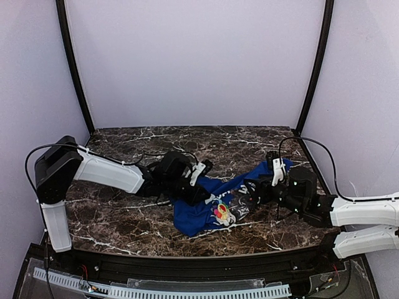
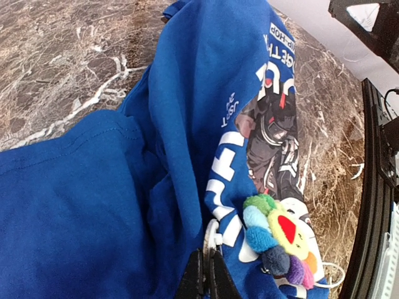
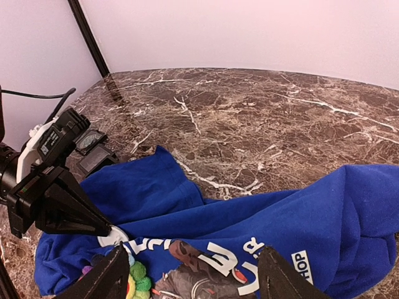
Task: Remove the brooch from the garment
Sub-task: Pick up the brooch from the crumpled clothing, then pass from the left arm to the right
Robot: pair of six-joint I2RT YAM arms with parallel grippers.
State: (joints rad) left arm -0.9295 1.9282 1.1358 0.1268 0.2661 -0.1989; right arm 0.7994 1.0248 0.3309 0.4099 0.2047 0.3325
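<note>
Marble table (image 1: 124, 218) with blue garment (image 1: 193, 215), flower-shaped brooch (image 1: 221, 213) pinned to it; left gripper (image 2: 204, 274) pinches garment just beside brooch; right gripper (image 3: 193, 249) spread wide over garment.

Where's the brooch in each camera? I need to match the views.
Top external: brooch on the garment's near edge, centre frame.
Left wrist: lower right.
Right wrist: bottom left edge, partly cut off.
Shared landmark: the white lettering beside it.
</note>
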